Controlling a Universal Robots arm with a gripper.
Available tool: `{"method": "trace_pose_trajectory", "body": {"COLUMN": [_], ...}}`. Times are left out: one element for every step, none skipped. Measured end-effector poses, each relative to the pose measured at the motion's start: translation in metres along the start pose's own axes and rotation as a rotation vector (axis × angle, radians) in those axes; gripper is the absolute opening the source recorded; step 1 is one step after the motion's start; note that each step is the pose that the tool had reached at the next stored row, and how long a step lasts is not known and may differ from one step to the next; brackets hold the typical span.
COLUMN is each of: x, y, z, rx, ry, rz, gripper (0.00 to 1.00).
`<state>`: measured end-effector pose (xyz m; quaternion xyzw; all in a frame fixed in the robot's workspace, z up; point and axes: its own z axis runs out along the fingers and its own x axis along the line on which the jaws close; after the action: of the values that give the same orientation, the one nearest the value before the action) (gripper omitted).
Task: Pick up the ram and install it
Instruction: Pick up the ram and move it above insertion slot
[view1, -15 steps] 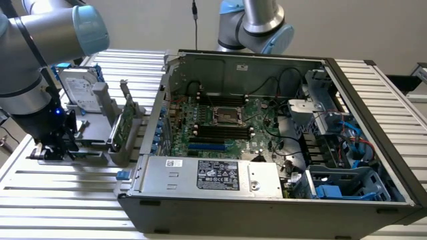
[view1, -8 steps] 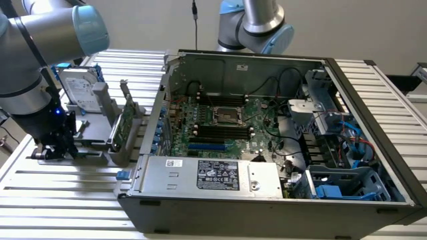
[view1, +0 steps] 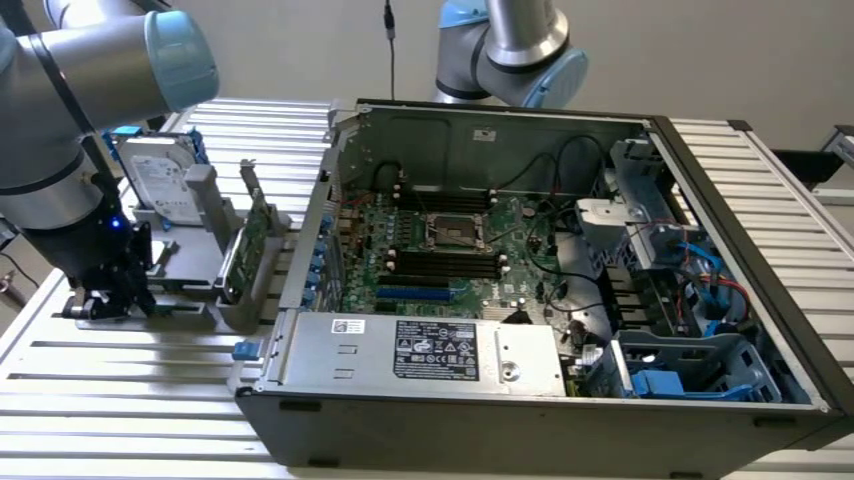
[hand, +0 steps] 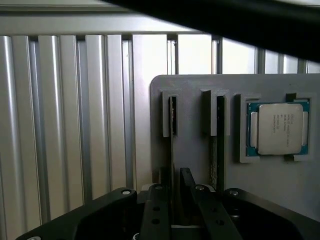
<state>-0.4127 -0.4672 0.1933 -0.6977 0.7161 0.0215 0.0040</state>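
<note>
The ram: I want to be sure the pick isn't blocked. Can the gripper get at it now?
Probably yes. In the wrist view the gripper is lined up on the ram, which stands on edge in the grey holder; nothing lies between them.

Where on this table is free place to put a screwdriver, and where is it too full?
Free: the table slats nearest the camera, bordered by the holder and the computer case. Crowded: the holder, with the gripper at it, and inside the case.
</note>
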Motion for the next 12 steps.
{"method": "trace_pose_trajectory", "body": {"x": [0.0000, 0.0000, 0.0000, 0.0000, 0.0000, 0.0000, 0.0000, 0.0000, 0.0000, 0.0000, 0.0000, 0.0000], "y": [-0.0001, 0.0000, 0.0000, -0.0001, 0.0000, 0.0000, 0.0001, 0.0001, 0.0000, 0.0000, 0.0000, 0.0000], "z": [-0.0001, -0.0001, -0.0001, -0.0001, -0.0002, -0.0003, -0.0004, -0.0004, -0.0004, -0.0004, -0.0004, -0.0004], "rx": [0.0000, -0.0001, -0.0002, -0.0003, -0.0007, -0.0013, -0.0017, -0.0022, -0.0026, -0.0031, -0.0035, -0.0041], "ry": [0.0000, -0.0001, -0.0001, -0.0001, -0.0001, -0.0001, -0.0001, -0.0001, -0.0001, -0.0002, -0.0002, -0.0003], "rz": [0.000, 0.001, 0.001, 0.002, 0.002, 0.003, 0.004, 0.006, 0.008, 0.010, 0.013, 0.016], "gripper": [0.21, 0.15, 0.15, 0.14, 0.14, 0.14, 0.14, 0.14, 0.14, 0.14, 0.14, 0.14]}}
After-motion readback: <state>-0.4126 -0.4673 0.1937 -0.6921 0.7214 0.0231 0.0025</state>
